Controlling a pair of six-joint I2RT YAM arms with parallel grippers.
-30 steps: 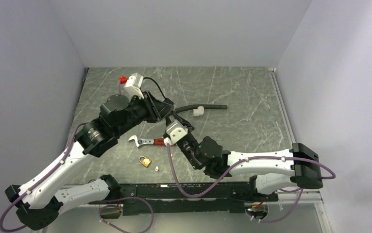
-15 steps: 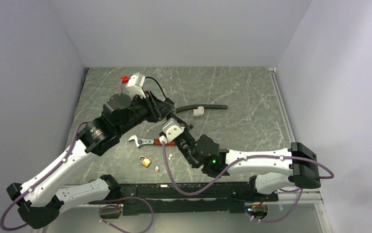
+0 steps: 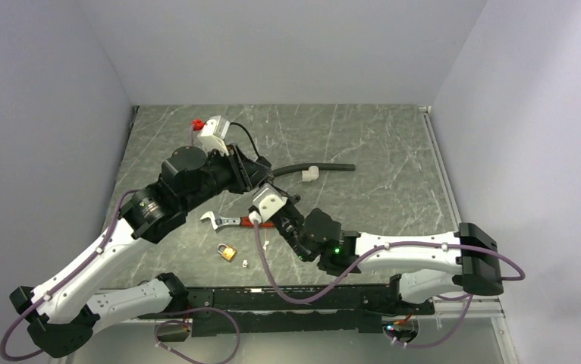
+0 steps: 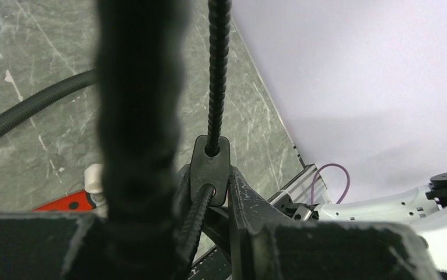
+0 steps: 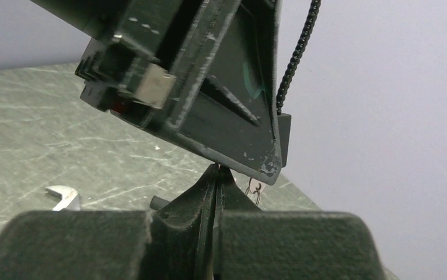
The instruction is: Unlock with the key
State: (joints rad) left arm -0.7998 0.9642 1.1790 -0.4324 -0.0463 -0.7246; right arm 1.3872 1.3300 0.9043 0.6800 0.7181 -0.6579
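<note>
The key (image 5: 254, 188), a tiny silvery piece with a wire ring, hangs in the air just under the tip of my left gripper (image 5: 269, 167) in the right wrist view. That gripper is shut on a black block with ribbed black cords, but any contact with the key is hidden. My right gripper (image 5: 217, 170) is shut, its tips touching the underside of the left finger beside the key. I cannot tell whether the right tips pinch the key. In the top view both grippers, left (image 3: 267, 180) and right (image 3: 275, 191), meet above the table. The brass padlock (image 3: 227, 251) lies near the front edge.
A red-handled wrench (image 3: 230, 221) lies just below the grippers. A small white scrap (image 3: 245, 263) sits beside the padlock. A black hose (image 3: 325, 167) with a white fitting (image 3: 309, 174) lies behind the grippers. A red piece (image 3: 193, 123) sits on the cable at the left gripper's camera.
My right gripper has barely moved beside the left gripper's tip, and its jaws have closed. The left arm has stayed nearly still.
</note>
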